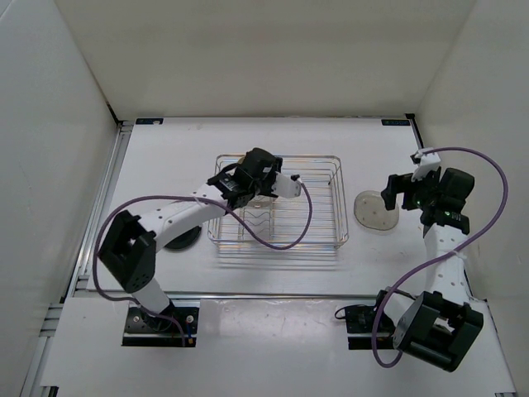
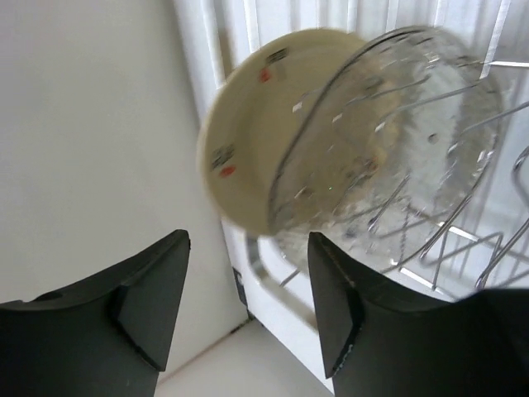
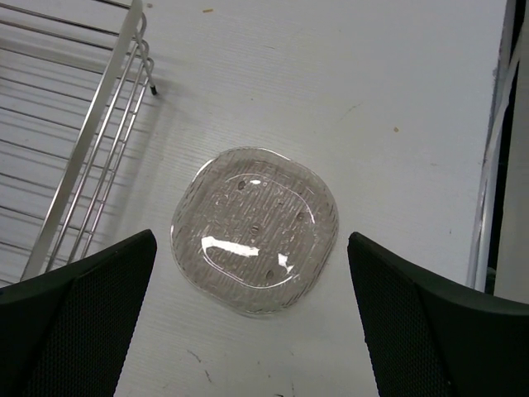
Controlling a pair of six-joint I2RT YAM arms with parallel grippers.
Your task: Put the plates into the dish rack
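Observation:
The chrome wire dish rack (image 1: pixel 318 217) sits mid-table. In the left wrist view a tan plate (image 2: pixel 248 141) and a smoky translucent plate (image 2: pixel 397 141) stand on edge side by side in its dividers (image 2: pixel 430 240). My left gripper (image 2: pixel 248 298) hovers just short of them, open, with nothing between its fingers; from above it (image 1: pixel 229 184) is over the rack's left end. Another translucent plate (image 3: pixel 254 230) lies flat on the table right of the rack (image 3: pixel 87 165). My right gripper (image 3: pixel 252 314) hangs above it, wide open. A black plate (image 1: pixel 183 241) lies left of the rack, partly under my left arm.
White walls enclose the table on the left, back and right. The rack's corner (image 1: pixel 340 240) lies close to the flat translucent plate (image 1: pixel 374 211). A metal rail (image 3: pixel 488 190) runs along the table's right edge. My left arm's purple cable (image 1: pixel 281 240) drapes over the rack.

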